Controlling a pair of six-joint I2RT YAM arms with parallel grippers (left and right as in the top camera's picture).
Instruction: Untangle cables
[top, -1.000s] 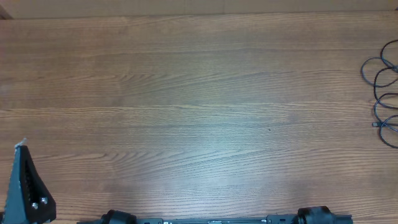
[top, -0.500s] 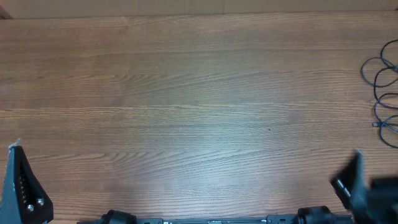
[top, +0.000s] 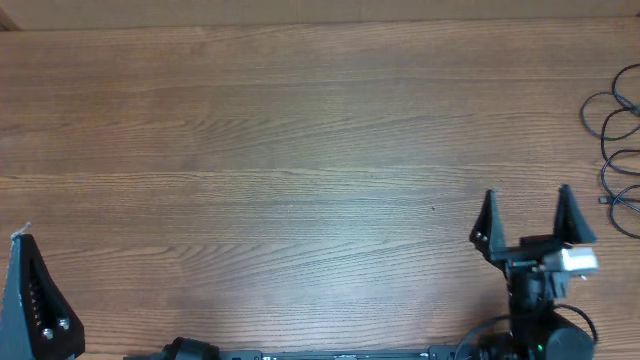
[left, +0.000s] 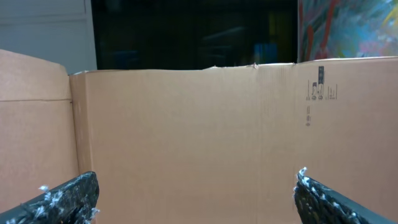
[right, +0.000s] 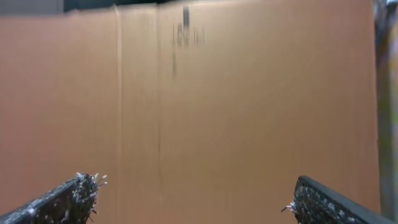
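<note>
No legible text. Cardboard wall (left: 186, 137): small dark printed marks (left: 319, 87), upper right of left wrist view, too small to read. Right wrist view, upper centre: blurred.

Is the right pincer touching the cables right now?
No, in the overhead view the right pincer stands open over the bare table, well apart from the cables at the table's edge.

Cables (top: 615, 152) cut by right edge; right wrist view blurred
</note>
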